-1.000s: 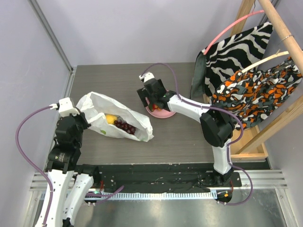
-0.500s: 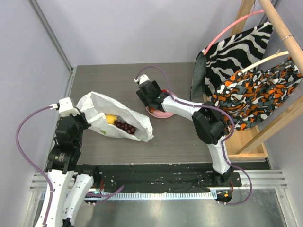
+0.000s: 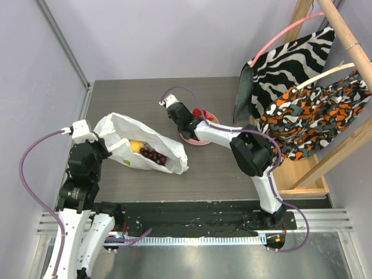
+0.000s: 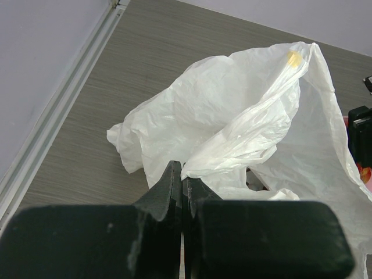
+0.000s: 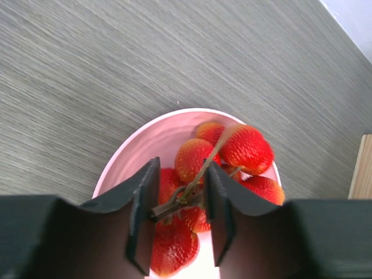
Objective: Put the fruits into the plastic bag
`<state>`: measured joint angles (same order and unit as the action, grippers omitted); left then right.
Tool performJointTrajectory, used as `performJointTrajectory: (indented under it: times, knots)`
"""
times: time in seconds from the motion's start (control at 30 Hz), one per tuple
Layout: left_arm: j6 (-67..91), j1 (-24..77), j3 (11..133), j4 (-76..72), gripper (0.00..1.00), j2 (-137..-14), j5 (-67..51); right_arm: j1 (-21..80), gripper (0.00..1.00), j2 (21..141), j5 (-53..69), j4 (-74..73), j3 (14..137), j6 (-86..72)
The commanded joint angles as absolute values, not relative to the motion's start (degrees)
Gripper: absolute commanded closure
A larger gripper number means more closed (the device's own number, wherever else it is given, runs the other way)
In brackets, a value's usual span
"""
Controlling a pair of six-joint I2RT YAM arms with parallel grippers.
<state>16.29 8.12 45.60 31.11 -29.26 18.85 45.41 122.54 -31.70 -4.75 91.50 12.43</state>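
My left hand (image 4: 182, 192) is clenching an edge of the plastic bag (image 3: 142, 145), lying on the counter (image 3: 221, 168) at left. My right hand (image 5: 180, 218) is closing on the stem of the red fruits (image 5: 232, 154) over the pink plate (image 5: 145, 148), far of centre.

— What changed? The right tool (image 5: 180, 216) has shifted a little over the pink plate (image 3: 189, 138), closing on the red fruit cluster's stem.

— And the plate? Red fruits (image 3: 197, 113) behind the tool are now uncovered.
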Motion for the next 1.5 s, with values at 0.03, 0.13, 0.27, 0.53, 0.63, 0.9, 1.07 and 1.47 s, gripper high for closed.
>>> performJointTrajectory:
  times: [0.03,0.13,0.27,0.53,0.63,0.9,1.07,1.47]
  knots:
    - [16.4,8.2,45.4,29.8,1.0,-29.1,18.2,45.7,0.65,123.0,-34.1,-2.8,93.1,13.1]
    - [16.4,8.2,45.3,29.8,1.0,-28.9,18.1,45.7,0.72,122.9,-34.5,-2.7,93.0,13.1]
    - [16.5,8.2,45.4,29.9,1.0,-28.8,18.1,45.8,0.83,121.4,-35.2,-2.1,93.3,14.2]
    - [16.3,8.2,45.2,29.9,1.0,-28.4,18.0,45.9,0.99,114.8,-36.7,-1.2,91.2,14.1]
    - [16.4,8.2,45.2,29.9,1.0,-28.0,17.9,45.9,0.99,112.0,-35.8,-1.1,89.6,12.2]
    - [16.5,8.2,45.1,29.8,1.0,-27.9,17.3,44.7,0.99,105.2,-32.5,-1.2,86.0,8.6]
    - [16.4,8.1,45.1,29.8,1.0,-27.5,17.3,44.7,0.99,98.6,-30.3,-0.6,83.7,7.5]
    - [16.5,8.2,45.1,29.5,1.0,-27.2,16.9,49.7,0.99,78.7,-19.7,4.7,75.1,7.1]
